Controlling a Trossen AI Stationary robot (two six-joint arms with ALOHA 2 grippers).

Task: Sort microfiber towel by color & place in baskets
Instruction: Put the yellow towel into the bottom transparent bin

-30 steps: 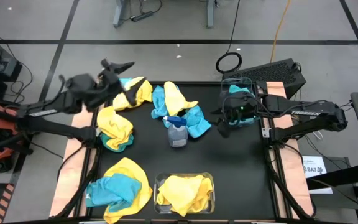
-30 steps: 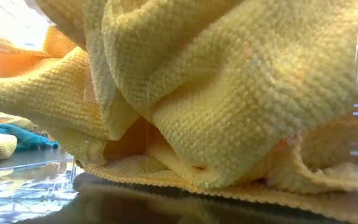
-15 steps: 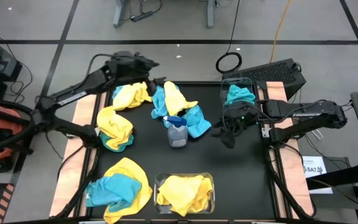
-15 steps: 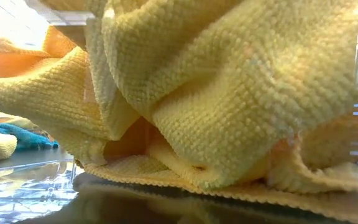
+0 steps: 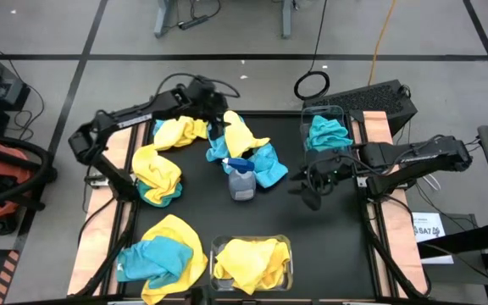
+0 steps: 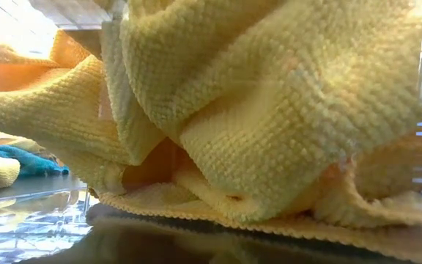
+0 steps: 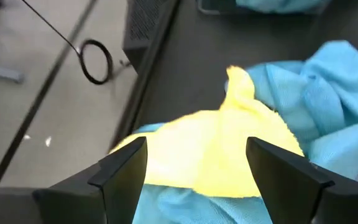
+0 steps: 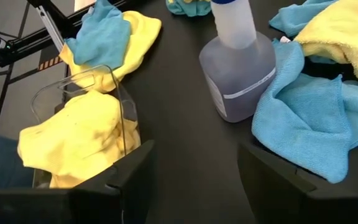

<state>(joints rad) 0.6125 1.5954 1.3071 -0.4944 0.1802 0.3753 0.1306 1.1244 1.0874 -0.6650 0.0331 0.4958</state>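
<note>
Now left end effector [image 7: 194, 165] straddles yellow towel [image 7: 216, 149].

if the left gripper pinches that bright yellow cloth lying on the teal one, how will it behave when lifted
The bright yellow microfiber cloth lies crumpled in soft folds, so it will probably hang limp and drape. It looks thin and light for its size. It rests on a teal-blue cloth, so the nubby fabric may drag that along. The left gripper is open over it.
</note>
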